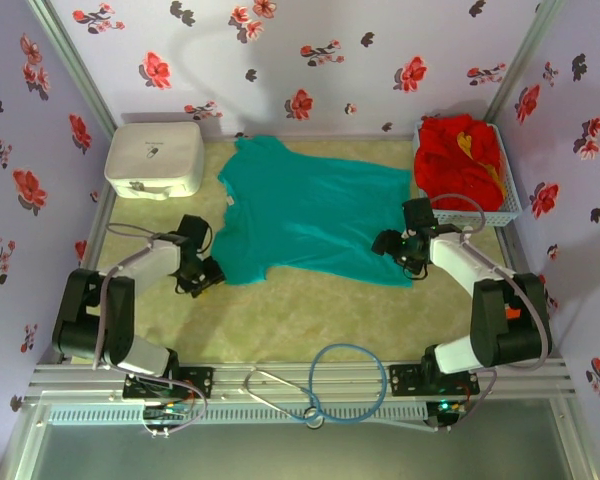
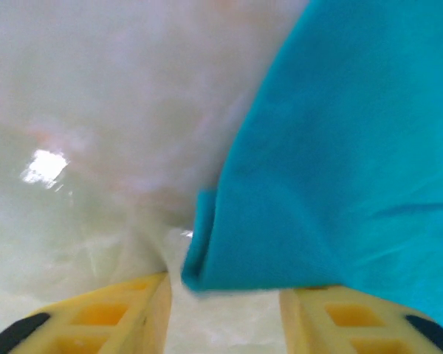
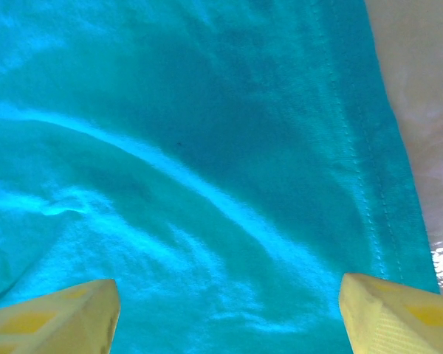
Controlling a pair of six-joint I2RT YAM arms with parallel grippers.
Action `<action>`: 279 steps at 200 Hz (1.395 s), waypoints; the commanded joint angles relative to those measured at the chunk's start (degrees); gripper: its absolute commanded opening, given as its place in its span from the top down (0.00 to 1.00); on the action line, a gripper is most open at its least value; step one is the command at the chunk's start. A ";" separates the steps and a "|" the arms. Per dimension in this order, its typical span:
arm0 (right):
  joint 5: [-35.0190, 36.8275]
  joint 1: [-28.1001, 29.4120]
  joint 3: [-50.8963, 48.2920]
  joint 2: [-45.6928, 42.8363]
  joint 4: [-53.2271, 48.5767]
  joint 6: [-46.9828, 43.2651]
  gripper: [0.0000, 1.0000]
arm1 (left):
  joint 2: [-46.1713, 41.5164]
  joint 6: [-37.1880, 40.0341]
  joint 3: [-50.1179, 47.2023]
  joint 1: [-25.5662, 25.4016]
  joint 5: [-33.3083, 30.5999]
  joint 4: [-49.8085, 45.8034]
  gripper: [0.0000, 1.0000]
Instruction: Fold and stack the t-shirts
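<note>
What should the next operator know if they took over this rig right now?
Left end effector: open, fingers astride the near-left corner of the teal t-shirt.
Right end effector: open, low over the same shirt near its stitched right edge.
The teal t-shirt lies spread on the table, unfolded. The red t-shirts are heaped in the white basket, far right.
Done: one shirt laid out.
Left: fold it, fold the red ones, stack all.

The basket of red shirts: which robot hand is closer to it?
Right. The right gripper hovers beside the near corner of the basket, over the right edge of the teal t-shirt. The left gripper is at that shirt's opposite edge, the whole shirt away.
</note>
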 commanded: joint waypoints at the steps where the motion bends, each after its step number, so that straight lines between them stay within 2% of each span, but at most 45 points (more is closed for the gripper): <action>1: -1.47 0.26 1.50 0.81 1.48 -0.93 0.22 | -0.21 1.58 2.88 -0.20 -0.10 9.22 0.53; 19: -1.38 0.26 1.40 1.09 1.71 -1.10 0.22 | -1.49 1.42 2.63 -0.20 -0.48 8.41 0.51; 34: -1.42 0.31 1.48 1.65 1.83 -1.20 0.22 | -2.35 1.44 1.56 -0.22 -1.45 9.44 0.44; 44: -1.42 0.30 1.66 1.98 1.88 -1.24 0.22 | -2.19 1.30 1.29 -0.12 -1.60 10.05 0.43; 72: -1.72 0.25 1.67 2.86 2.49 -1.15 0.22 | -0.44 1.45 2.41 -0.20 -1.38 10.38 0.43; 90: -2.08 0.31 1.36 3.09 2.91 -1.07 0.22 | 0.53 1.60 3.13 -0.19 -0.99 10.28 0.47; 110: -2.13 0.31 0.90 2.92 3.06 -0.93 0.22 | 0.86 1.55 3.23 -0.20 -0.41 10.03 0.60; 149: -1.86 0.22 0.93 2.83 3.23 -1.02 0.22 | 1.73 2.19 6.86 -1.10 1.71 6.56 1.00; 178: -2.04 0.22 1.31 2.99 3.19 -1.01 0.22 | 3.45 2.81 12.14 -2.59 1.84 1.57 1.00; 221: -2.12 0.20 1.40 3.25 3.50 -0.85 0.22 | 8.22 3.05 18.31 -2.77 2.27 -0.02 0.98; 254: -2.82 0.17 1.60 3.92 4.07 -0.49 0.22 | 16.01 4.15 24.26 -2.78 3.98 0.03 0.77; 279: -2.81 0.15 1.84 4.16 3.96 -0.66 0.22 | 18.05 4.92 26.64 -2.60 4.38 -0.42 0.60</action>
